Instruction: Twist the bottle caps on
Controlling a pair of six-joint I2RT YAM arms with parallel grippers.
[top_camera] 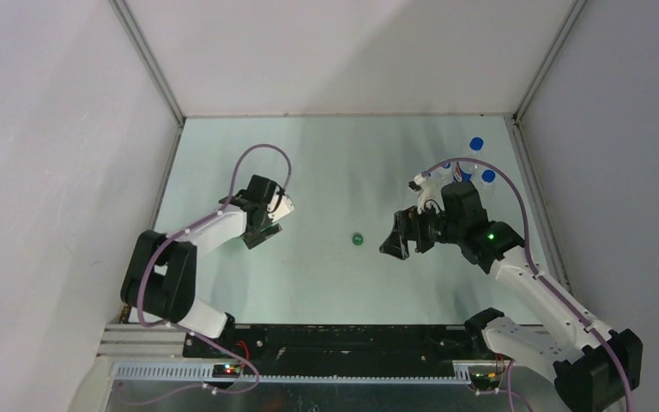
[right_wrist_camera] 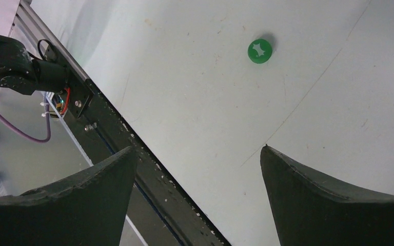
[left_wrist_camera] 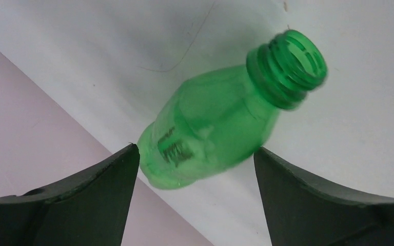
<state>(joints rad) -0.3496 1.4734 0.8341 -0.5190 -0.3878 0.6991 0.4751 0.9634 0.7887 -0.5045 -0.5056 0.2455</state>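
A translucent green bottle (left_wrist_camera: 213, 120) fills the left wrist view, tilted, its threaded neck (left_wrist_camera: 290, 66) uncapped and pointing up-right. My left gripper (left_wrist_camera: 196, 151) is open, its two fingertips close on either side of the bottle's lower body; the picture is blurred there. In the top view the left gripper (top_camera: 263, 221) covers the bottle. A dark green bottle cap (top_camera: 357, 239) lies alone mid-table and shows again as the green cap (right_wrist_camera: 259, 50) ahead of my right gripper (right_wrist_camera: 197, 148), which is open and empty. In the top view the right gripper (top_camera: 397, 238) hangs just right of the cap.
Blue-capped clear bottles (top_camera: 477, 144) stand at the back right corner behind the right arm. The table's black front rail (right_wrist_camera: 149, 169) runs along the table's near edge, well clear of the right gripper. Walls close in the left and right sides of the table (top_camera: 309, 172).
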